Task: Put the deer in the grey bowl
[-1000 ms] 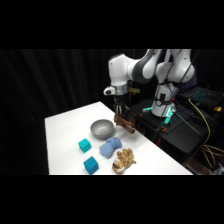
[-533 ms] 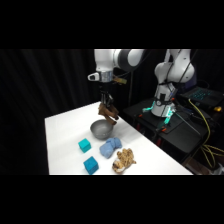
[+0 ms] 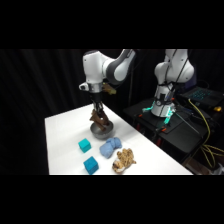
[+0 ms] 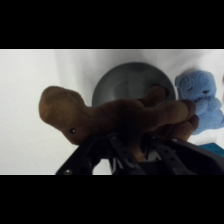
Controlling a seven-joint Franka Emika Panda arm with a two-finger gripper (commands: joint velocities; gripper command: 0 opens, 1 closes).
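While the hand point(image 3: 97, 114) grips the deer point(image 4: 117, 118) | deer hangs directly above the grey bowl point(image 4: 131, 82)

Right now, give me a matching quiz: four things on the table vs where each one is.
Things:
1. deer
2. bowl
3. blue toy
4. spotted toy

Places:
A. nearest the table's front edge
B. held in the claw above the bowl
C. between bowl and spotted toy
D. on the table under the deer

Pairs: 1-B, 2-D, 3-C, 4-A
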